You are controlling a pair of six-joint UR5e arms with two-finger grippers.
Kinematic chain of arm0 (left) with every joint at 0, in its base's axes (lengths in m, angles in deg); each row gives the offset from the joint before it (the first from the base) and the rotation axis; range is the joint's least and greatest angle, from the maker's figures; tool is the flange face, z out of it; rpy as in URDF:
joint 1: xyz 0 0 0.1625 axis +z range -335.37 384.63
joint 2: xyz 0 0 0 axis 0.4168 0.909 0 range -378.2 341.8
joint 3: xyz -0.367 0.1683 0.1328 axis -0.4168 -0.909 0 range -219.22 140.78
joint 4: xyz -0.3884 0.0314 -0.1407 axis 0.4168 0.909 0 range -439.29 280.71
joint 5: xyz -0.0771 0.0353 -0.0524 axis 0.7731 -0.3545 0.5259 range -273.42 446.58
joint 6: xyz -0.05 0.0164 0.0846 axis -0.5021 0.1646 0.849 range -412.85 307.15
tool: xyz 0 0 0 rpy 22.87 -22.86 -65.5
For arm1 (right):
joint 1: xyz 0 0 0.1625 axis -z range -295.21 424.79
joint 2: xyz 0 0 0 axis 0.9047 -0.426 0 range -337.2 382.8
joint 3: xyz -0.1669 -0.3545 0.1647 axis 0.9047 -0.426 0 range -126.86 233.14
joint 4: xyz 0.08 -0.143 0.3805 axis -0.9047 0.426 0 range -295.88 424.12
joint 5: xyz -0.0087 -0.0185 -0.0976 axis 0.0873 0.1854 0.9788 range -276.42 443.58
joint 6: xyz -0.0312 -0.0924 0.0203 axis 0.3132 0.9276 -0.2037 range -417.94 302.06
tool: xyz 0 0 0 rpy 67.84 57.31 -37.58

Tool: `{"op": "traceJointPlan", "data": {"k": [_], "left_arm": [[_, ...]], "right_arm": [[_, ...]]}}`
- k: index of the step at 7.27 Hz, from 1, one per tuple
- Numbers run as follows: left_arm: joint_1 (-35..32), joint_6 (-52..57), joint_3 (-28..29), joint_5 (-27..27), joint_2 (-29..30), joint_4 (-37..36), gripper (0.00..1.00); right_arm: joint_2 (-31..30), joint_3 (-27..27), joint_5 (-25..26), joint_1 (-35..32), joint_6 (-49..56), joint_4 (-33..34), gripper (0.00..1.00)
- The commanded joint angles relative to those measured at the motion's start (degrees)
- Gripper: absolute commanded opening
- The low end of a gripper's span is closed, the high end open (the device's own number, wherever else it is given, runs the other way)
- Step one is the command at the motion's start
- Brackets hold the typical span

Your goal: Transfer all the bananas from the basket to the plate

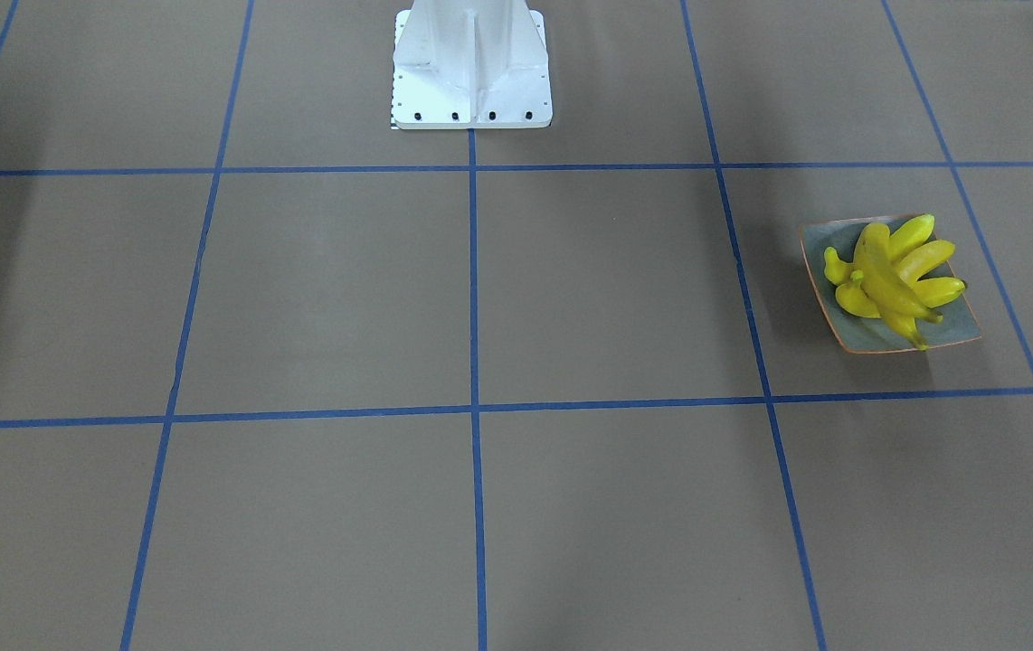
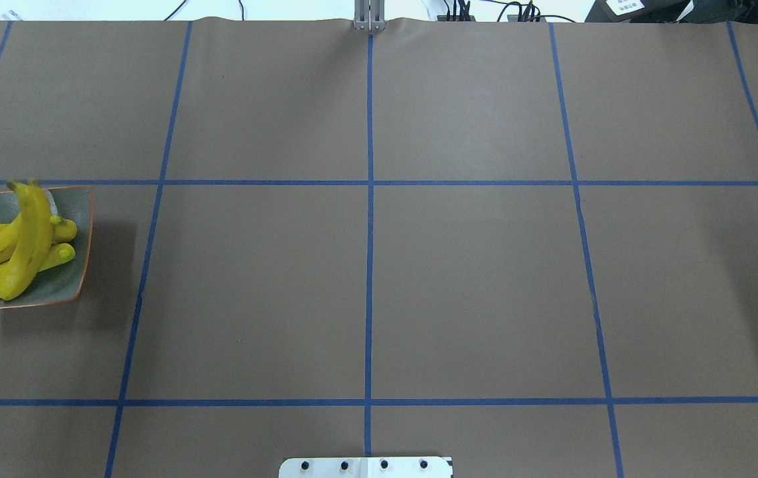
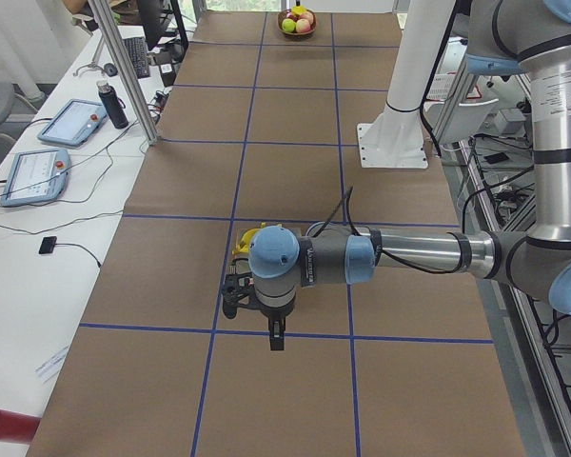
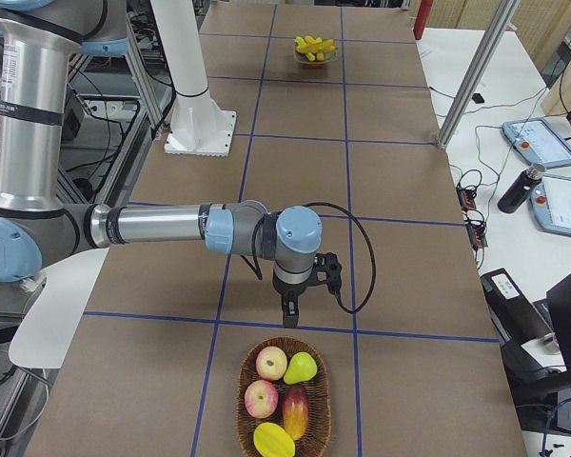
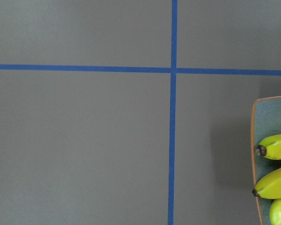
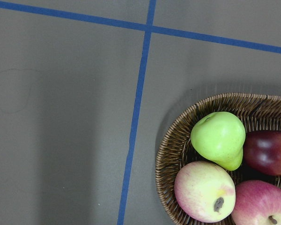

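Yellow bananas (image 1: pixel 892 276) lie heaped on the plate (image 1: pixel 955 330), fanned across one another with one laid over the top. Their tips reach the rim, and in the overhead view two of them poke past the plate's outer edge. They stack like this because the dish is barely wider than one banana is long, so there is no room to lay them side by side. The upturned edges look like what keeps the pile from sliding off.

The plate sits at the robot's left end of the table (image 1: pixel 607 289), just inside one square of the blue tape lines (image 1: pixel 473 271). The basket (image 6: pixel 168 154) stands well apart at the opposite end. It holds a green pear (image 6: pixel 219 138), apples (image 6: pixel 204 191) and a rounded yellow fruit (image 4: pixel 273 440), with no banana showing. Judging by that, the transfer looks finished, and the remaining fruit stays because the task does not call for it.

The left gripper (image 3: pixel 277 339) hangs above the table just beside the plate, pointing down, and its wrist camera catches only the plate's edge. The right gripper (image 4: pixel 290 309) hangs near the basket's inner rim in the same pose. Both appear only in the side views, so I cannot tell whether either is open or closed. Neither seems to carry anything.
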Motion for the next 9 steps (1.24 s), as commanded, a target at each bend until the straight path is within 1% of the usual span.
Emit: {"op": "traceJointPlan", "data": {"k": [1,4,5,7,9], "left_arm": [[0.1,-0.1,1.0,-0.1,-1.1,-0.1,1.00],[0.1,-0.1,1.3,0.0,-1.3,0.1,1.00],[0.1,-0.1,0.6,0.2,-1.3,0.0,1.00],[0.1,-0.1,-2.7,0.6,-1.3,0.0,1.00],[0.1,-0.1,-2.8,0.6,-1.3,-0.1,1.00]], "right_arm": [[-0.2,0.1,-0.5,0.0,-0.2,0.0,1.00],[-0.5,-0.1,-2.2,0.0,-0.2,0.1,1.00],[-0.9,-0.3,-2.2,0.1,-0.2,0.0,1.00],[-2.0,-1.5,-1.4,0.0,-0.4,0.1,1.00],[-4.3,-2.7,-1.1,0.0,-0.3,0.4,1.00]]}}
